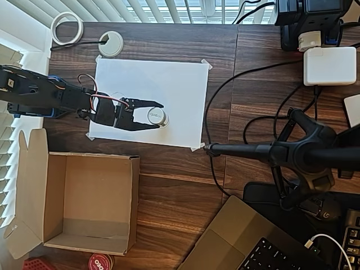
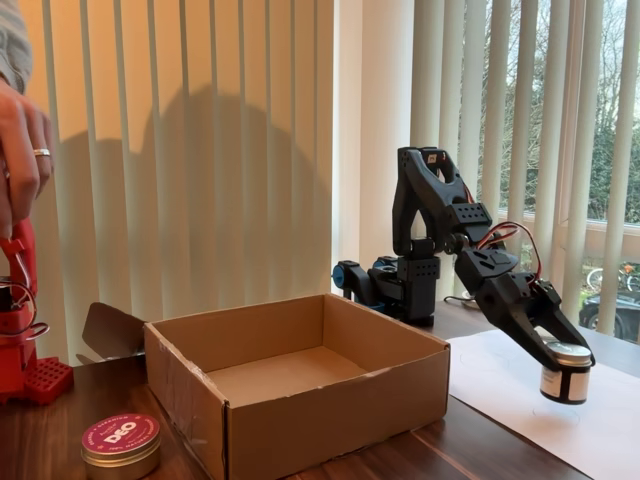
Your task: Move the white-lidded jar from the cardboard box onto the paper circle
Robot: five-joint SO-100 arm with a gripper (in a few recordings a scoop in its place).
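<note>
My black gripper [image 1: 158, 116] is shut on the white-lidded jar [image 1: 154, 116], one finger on each side of it. In the overhead view the jar is over the lower middle of the white paper sheet [image 1: 174, 79]. In the fixed view the jar [image 2: 566, 372] hangs upright in the gripper [image 2: 562, 362], at or just above the paper [image 2: 610, 425]. The pencilled paper circle is faint but can be made out under the jar. The brown cardboard box [image 1: 56, 197] stands open and empty at the lower left of the overhead view, and left of the arm in the fixed view [image 2: 330, 410].
A red-lidded tin [image 1: 100, 262] sits by the box's near side. A white grommet [image 1: 111, 43] and a white ring [image 1: 67, 27] lie behind the paper. A black camera stand [image 1: 292, 152], cables, a white charger [image 1: 329, 66] and a laptop [image 1: 236, 242] crowd the right.
</note>
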